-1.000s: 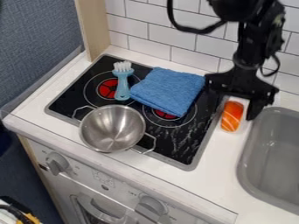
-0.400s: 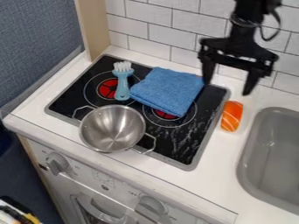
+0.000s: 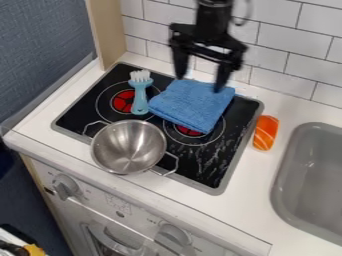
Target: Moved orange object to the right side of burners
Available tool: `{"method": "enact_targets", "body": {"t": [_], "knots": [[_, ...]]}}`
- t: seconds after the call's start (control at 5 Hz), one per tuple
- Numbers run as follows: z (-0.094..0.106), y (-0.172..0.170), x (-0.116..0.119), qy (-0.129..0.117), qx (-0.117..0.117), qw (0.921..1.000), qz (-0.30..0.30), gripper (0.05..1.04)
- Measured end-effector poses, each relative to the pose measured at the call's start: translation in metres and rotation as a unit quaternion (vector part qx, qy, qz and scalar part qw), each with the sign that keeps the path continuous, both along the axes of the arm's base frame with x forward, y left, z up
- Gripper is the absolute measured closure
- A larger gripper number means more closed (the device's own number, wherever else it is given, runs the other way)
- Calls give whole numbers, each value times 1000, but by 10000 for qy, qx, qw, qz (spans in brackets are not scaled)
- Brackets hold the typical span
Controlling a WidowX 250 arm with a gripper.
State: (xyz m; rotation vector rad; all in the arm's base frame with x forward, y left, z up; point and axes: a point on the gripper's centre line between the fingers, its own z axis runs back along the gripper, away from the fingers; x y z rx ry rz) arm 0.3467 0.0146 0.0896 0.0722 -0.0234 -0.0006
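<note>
My gripper (image 3: 198,84) hangs above the back edge of the folded blue cloth, open, with nothing between its fingers. The orange object (image 3: 266,132), with pale stripes, lies on the white counter just right of the stove top, between it and the sink. The black stove top (image 3: 219,160) has red-centred burners, one of them at the left (image 3: 124,100) and another partly covered by the cloth.
On the stove top are a blue cloth (image 3: 192,104), a blue brush (image 3: 139,95) and a steel pot (image 3: 128,147) with two wire handles. A grey sink (image 3: 314,180) lies at the right. White tiles (image 3: 287,40) rise behind.
From around the orange object, my gripper has risen and moved left to above the cloth. The orange object stays on the counter, now fully apart from the gripper.
</note>
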Motion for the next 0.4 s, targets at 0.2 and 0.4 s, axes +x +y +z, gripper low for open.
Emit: {"method": "enact_targets", "body": {"t": [0.2,0.4], "knots": [[2,35,-1,72,10,10000,-53,83],[-5,74,1,201,50,9995,-227,83]]}}
